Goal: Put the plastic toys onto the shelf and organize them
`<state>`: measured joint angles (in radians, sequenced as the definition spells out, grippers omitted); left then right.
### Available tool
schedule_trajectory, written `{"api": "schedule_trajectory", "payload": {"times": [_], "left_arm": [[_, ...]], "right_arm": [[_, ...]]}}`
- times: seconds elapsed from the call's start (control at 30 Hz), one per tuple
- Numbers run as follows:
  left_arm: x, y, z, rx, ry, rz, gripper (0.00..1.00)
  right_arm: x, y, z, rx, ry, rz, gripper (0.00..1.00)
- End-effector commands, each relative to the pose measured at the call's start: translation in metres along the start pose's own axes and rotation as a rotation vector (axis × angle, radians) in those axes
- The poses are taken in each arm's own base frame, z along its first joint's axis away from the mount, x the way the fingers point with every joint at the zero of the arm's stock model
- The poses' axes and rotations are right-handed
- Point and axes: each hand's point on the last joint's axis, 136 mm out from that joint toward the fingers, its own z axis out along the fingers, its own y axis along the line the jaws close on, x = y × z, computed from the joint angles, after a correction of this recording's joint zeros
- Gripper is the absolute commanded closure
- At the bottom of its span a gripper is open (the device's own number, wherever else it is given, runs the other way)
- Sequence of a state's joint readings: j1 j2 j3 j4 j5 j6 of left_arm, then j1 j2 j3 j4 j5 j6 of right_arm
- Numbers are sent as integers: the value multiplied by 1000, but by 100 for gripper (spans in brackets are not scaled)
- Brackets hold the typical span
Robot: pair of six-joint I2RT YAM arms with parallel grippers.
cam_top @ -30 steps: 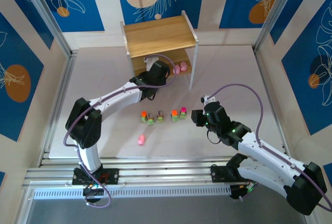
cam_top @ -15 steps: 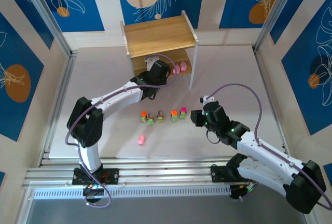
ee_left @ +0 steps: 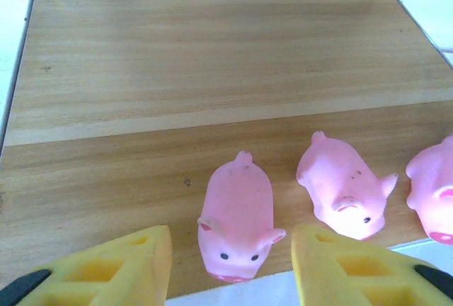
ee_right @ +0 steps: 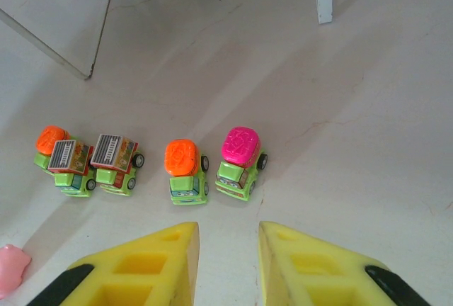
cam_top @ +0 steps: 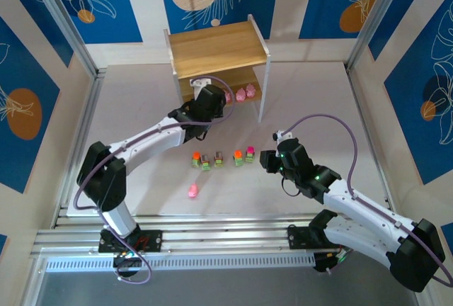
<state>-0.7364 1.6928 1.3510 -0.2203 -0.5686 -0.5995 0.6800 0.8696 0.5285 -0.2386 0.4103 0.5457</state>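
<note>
r end effector (ee_right: 226, 246), open & empty, hangs just short of the pink-top truck (ee_right: 241, 159) mid-bench (ee_right: 368, 108), truck's long axis pointing nose-on at it. l end effector (ee_left: 230, 239), wide, empty, flanks a pig (ee_left: 237, 210) on the shelf (ee_left: 141, 72) lower board.

On the shelf (ee_left: 141, 93) board, one pig (ee_left: 237, 214) is set just ahead of the left pincer (ee_left: 231, 267), with a second pig (ee_left: 340, 193) and a third pig (ee_left: 433, 200) ranged to its right. Two trucks (ee_right: 186, 171) are placed side by side just ahead of the right pincer (ee_right: 228, 249), other trucks (ee_right: 113, 163) are clustered further left, and a lone pig (ee_right: 10, 269) is found nearer, far to its left.
</note>
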Motion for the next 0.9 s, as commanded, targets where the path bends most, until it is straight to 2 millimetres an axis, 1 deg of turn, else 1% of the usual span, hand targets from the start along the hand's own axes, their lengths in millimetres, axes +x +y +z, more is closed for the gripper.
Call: {"api": "schedule_trajectory", "payload": {"times": [0.0,0.1,0.3,0.37,0.5,0.7,0.87], "left_arm": [[0,-4,-13,36,-3,5,52],[9,-2,-22,38,6,19,52],[37,4,-42,47,25,44,51],[47,4,-50,49,28,65,51],[59,8,-70,33,18,123,50],[77,27,-95,13,10,162,49],[90,41,-110,5,5,172,49]], "right_arm": [[0,3,1,-22,-1,15,71],[0,2,1,-20,-1,15,71],[1,3,1,-24,0,13,71],[1,3,2,-25,1,11,71],[2,2,3,-19,2,13,68],[1,2,3,-20,-1,8,67],[2,13,4,-74,-5,-17,63]]}}
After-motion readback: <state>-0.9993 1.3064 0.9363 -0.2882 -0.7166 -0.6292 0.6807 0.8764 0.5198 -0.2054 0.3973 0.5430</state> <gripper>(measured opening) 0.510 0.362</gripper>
